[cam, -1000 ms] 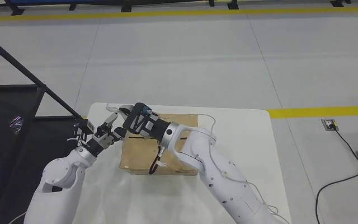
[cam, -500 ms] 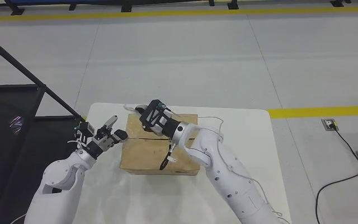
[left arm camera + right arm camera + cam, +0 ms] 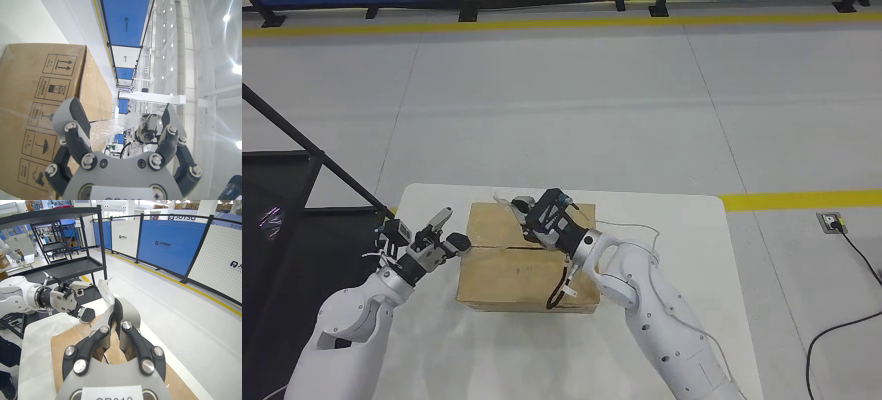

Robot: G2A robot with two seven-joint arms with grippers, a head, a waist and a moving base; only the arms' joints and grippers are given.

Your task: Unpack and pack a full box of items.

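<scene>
**Tape lifted off the box seam, right gripper pinching**

The box (image 3: pixel 527 270) sits on the surface (image 3: pixel 682 250), close to its far edge and nearer its left edge than its right. In the top view its flaps lie flat and nothing has been taken out, so we judge the unpacking to be at its first step, freeing the seal.

The right gripper (image 3: pixel 115 309) is above the far edge of the box top, pressed together on a strip of clear tape (image 3: pixel 105 291). The free end of the tape stands up past the fingers. In the left wrist view the tape (image 3: pixel 117 125) runs from the box top up to that gripper (image 3: pixel 149 128), so one end is evidently attached to the cardboard. We take the raised hold to be deliberate: pulling upward and away from the seam peels the tape rather than dragging the box.

The left gripper (image 3: pixel 450 228) hangs just beside the box's left side, on the side of the surface's left edge. Its jaws are spread and hold nothing. In its own view we see the printed side panel of the box (image 3: pixel 47 79) close at hand. We read this position as a brace, ready to steady the box against the pull, though we cannot tell whether it touches the cardboard.
</scene>
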